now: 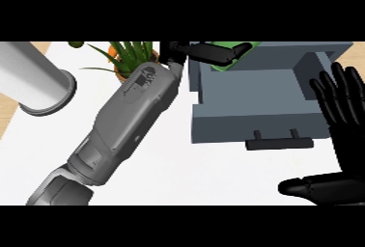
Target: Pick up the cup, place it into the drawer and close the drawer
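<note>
Left hand: my left hand (210,52) is reaching to the far side, its fingers curling round the cup (231,64).
Cup position: the green cup is hanging at the far left corner of the drawer (249,120), over or just inside its wall; I am not able to tell which.
Cup axis: my fingers are hiding most of it, so I am not judging which way its long axis or mouth is pointing.
Right hand: my right hand (341,140) is resting at the right edge, fingers straight and spread, holding nothing.
Drawer: it is standing open, its handle (279,144) facing the near side.
Progress: picking up is looking done; I am judging that releasing the cup and closing the drawer are not yet done.
</note>
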### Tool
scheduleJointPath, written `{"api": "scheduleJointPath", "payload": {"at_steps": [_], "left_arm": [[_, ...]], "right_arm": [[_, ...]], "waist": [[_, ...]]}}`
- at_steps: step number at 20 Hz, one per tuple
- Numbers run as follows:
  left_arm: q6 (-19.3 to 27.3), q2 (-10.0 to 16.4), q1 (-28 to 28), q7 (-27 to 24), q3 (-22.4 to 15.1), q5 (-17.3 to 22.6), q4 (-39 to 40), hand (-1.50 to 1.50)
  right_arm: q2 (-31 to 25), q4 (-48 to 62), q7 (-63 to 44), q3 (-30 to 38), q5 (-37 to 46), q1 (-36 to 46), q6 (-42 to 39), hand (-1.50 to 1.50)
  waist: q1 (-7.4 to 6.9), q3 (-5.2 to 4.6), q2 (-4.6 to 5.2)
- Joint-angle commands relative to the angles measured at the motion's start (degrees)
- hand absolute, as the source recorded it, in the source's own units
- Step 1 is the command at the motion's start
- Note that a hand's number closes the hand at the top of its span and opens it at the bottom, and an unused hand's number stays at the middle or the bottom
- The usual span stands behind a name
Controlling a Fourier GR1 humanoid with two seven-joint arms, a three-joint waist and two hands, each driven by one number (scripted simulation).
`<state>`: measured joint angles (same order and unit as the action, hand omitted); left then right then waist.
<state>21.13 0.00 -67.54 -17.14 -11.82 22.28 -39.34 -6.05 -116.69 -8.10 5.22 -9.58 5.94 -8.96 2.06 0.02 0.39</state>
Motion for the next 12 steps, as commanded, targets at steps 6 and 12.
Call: {"api": "scheduleJointPath", "payload": {"at_steps": [6, 12], "left_arm": [[-0.1, 0.0, -7.2, -1.4, -6.9, 6.2, 13.3, 1.5], [2.2, 0.0, -8.1, -3.6, -12.6, 10.4, 16.2, 1.5]], "right_arm": [[1.4, 4.1, 3.7, -2.6, 3.1, 1.4, -0.3, -1.5], [0.1, 2.6, 2.1, -0.7, -0.7, 1.7, -1.6, -1.5]], "waist": [[1.12, 0.05, 0.51], [3.11, 0.07, 0.78]]}}
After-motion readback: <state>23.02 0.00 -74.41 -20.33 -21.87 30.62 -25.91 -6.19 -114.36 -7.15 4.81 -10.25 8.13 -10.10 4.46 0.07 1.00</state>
